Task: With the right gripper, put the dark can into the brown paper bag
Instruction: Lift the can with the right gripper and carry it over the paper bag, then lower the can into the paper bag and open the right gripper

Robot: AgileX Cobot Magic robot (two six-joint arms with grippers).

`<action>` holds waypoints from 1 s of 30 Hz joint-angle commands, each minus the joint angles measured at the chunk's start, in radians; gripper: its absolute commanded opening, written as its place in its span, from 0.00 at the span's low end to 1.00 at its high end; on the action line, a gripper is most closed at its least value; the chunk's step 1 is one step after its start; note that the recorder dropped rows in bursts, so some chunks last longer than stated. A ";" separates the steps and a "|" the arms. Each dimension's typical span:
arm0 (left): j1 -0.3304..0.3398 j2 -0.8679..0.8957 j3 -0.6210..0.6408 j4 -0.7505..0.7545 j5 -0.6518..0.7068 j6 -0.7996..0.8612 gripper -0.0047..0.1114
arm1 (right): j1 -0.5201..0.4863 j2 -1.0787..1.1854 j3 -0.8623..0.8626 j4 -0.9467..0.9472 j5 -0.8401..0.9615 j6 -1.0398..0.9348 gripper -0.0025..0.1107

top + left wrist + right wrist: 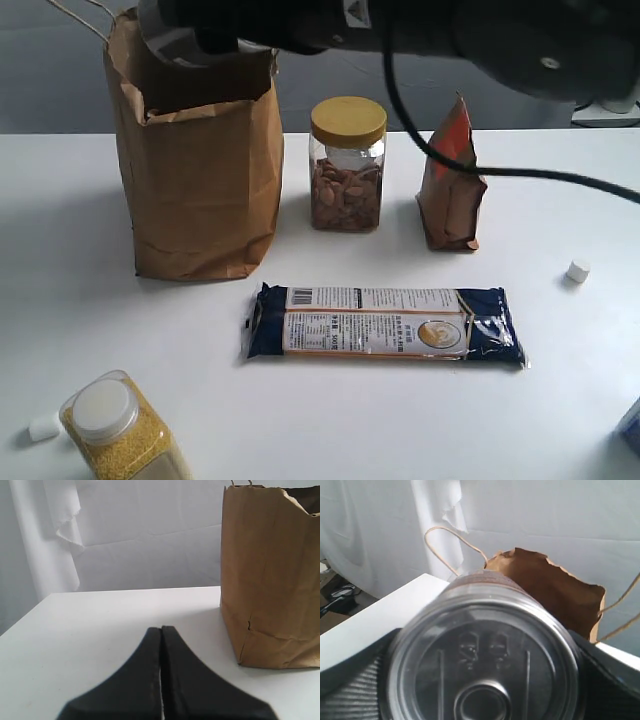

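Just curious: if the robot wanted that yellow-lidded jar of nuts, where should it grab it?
Probably from above, gripping the nut jar on its clear round body just under the yellow lid: it stands upright with free gaps either side.

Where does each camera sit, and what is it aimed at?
Exterior view: off the arms, facing the table; black arm crosses the top.
Left wrist view: low over the table, behind shut left fingers, facing the back wall, brown paper bag at the right edge.
Right wrist view: behind the dark can in the right fingers, bag rim beyond.
Shared: all show the bag.
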 commanded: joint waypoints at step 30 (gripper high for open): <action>-0.006 -0.003 0.004 0.004 -0.003 -0.004 0.04 | -0.016 0.563 -0.749 0.069 0.497 -0.110 0.48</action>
